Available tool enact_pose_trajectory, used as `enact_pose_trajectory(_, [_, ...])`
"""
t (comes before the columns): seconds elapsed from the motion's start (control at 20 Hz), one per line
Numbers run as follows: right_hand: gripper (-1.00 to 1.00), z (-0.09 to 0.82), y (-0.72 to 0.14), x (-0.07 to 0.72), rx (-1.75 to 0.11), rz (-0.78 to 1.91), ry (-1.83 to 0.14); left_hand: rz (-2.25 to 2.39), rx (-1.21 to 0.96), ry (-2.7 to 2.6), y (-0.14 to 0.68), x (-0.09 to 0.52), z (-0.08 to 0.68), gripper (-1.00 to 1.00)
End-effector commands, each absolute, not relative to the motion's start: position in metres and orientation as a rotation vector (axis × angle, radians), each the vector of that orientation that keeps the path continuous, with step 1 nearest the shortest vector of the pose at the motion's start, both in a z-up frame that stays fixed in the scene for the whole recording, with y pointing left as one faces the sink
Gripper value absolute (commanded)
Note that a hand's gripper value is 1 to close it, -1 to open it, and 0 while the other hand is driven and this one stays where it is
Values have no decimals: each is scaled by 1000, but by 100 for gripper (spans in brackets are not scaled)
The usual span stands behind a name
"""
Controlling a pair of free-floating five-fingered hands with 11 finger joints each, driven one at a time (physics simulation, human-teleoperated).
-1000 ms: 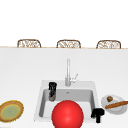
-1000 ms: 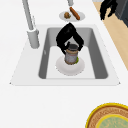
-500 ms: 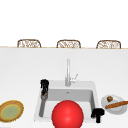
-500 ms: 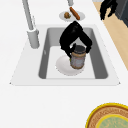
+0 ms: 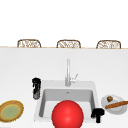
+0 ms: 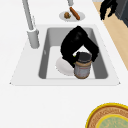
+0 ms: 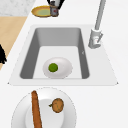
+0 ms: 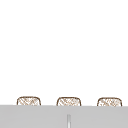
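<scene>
At the table's near edge in the front view, a red ball (image 5: pixel 67 114) sits in front of the sink (image 5: pixel 42 105), and the right hand (image 5: pixel 97 115) hangs just off the sink's near right corner, fingers pointing down; whether they are released or clenched cannot be told. In the left side view this hand (image 6: pixel 108 7) hovers past the table's edge, over the wooden floor.

The left hand (image 5: pixel 36 83) stands above the table at the sink's left edge, clenched from above around a jar (image 5: pixel 36 94) with a dark lid and a brownish body. The left side view shows the hand (image 6: pixel 76 43) arched over the jar (image 6: pixel 82 66), fingers curled down around the lid, the jar upright. In the right side view the jar (image 7: pixel 53 10) appears by the table's far left end, just beside the yellow-rimmed plate (image 7: pixel 41 11).

One such plate (image 5: pixel 10 110), woven brown at the edge with a green centre, lies on the table near its left near corner. One white plate (image 5: pixel 113 108) lies right of the sink, holding one long sausage (image 7: pixel 36 110) and one small round brown item (image 7: pixel 57 105), the two apart.

Inside the sink basin lies one white dish (image 7: pixel 62 68) with one green, round fruit (image 7: pixel 53 67) on it.

At the sink's far edge rises one faucet (image 5: pixel 68 72) with a side lever. Beyond the table's far edge stand three woven chair backs (image 5: pixel 29 43).
</scene>
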State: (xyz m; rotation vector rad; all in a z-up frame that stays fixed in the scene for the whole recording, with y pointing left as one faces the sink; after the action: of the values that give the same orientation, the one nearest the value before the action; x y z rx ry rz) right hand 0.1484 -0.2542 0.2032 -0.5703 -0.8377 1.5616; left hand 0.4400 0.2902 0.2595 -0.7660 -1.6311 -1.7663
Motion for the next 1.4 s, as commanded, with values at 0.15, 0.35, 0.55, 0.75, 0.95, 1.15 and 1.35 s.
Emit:
enact_pose_trajectory(0.15, [0, 203, -254, 148, -570, 1562, -838, -1740, -786, -1661, 338, 443, 238, 100])
enact_pose_trajectory(0.35, [0, 203, -254, 148, -570, 1562, -838, -1749, -780, -1644, 363, 443, 227, 100])
enact_pose_trajectory(0.55, [0, 203, -254, 148, -570, 1562, -838, -1746, -779, -1631, 383, 437, 222, 100])
enact_pose_trajectory(0.75, [0, 203, -254, 148, -570, 1562, -838, -1753, -748, -1725, 381, 443, 205, 100])
enact_pose_trajectory(0.95, [0, 203, -254, 148, -570, 1562, -838, -1734, -787, -1686, 383, 446, 193, 100])
enact_pose_trajectory(1.15, [0, 203, -254, 148, -570, 1562, -838, -1752, -776, -1666, 384, 458, 180, 100])
enact_pose_trajectory(1.35, [0, 203, -254, 148, -570, 1562, -838, -1724, -771, -1696, 384, 461, 159, 100])
